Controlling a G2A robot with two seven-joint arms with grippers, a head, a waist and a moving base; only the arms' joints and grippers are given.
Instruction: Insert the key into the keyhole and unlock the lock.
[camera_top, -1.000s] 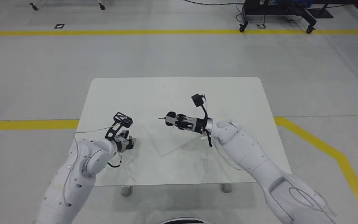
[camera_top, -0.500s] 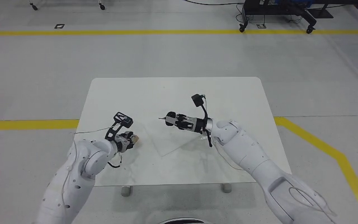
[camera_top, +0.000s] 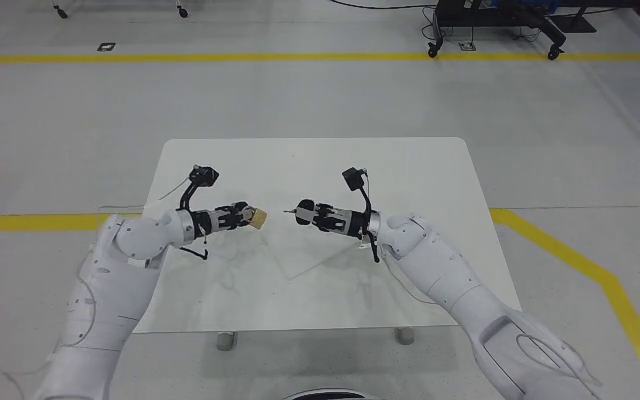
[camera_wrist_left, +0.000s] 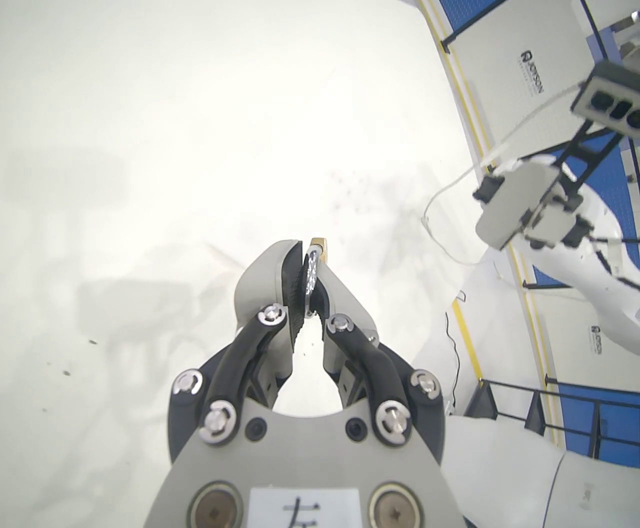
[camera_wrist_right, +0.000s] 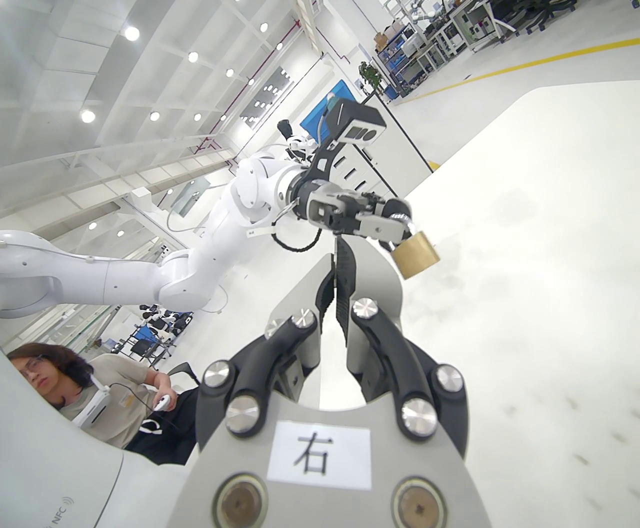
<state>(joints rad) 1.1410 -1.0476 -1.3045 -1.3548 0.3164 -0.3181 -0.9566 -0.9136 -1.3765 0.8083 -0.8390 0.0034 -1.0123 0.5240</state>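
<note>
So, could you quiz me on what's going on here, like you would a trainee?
1. True or false: the lock lies loose on the table.
2. What holds the lock? A: a person's hand. B: the left gripper. C: a clamp.
3. Does the key in the right gripper touch the lock yet?
Key: 1 false, it hangs above the table. 2 B. 3 no, a gap separates them.
</note>
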